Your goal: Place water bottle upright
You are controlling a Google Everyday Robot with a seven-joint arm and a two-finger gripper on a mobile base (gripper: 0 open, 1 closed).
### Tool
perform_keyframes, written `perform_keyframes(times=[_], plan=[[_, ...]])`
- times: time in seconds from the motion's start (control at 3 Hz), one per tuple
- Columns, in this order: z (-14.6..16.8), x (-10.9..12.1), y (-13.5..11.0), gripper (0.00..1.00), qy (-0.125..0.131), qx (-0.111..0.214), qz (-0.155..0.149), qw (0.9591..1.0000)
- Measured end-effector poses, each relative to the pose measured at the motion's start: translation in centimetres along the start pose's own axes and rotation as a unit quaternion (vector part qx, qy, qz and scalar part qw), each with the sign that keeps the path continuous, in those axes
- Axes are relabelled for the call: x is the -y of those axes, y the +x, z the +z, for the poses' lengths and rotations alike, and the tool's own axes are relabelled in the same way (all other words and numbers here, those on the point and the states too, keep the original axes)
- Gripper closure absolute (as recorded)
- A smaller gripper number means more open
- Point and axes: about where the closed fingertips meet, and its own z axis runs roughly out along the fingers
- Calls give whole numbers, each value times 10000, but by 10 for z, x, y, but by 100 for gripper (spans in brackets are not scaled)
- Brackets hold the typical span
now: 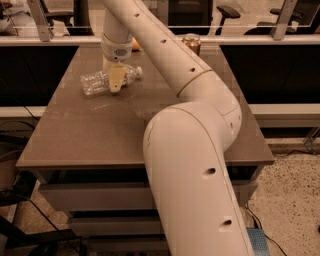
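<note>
End effector (115,82) over the water bottle (93,83) lying on the table (100,135).

Office-like workspace, swivel chairs (227,12) behind glass partition (250,27) along table (100,135) far edge, speckled floor (290,200), gripper (116,81) near far-left corner.

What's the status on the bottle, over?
Gripper down at the bottle, mid-body. It lies on its side, cap right. Can at back edge, well apart.
</note>
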Motion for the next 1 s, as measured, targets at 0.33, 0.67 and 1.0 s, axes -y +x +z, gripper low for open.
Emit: perform_keyframes(times=[0.33, 0.67, 1.0], plan=[[-3, 0, -1, 64, 8, -33, -163, 9999], [-10, 0, -7, 88, 60, -38, -344, 9994], [-24, -4, -22, 100, 146, -51, -689, 9975]])
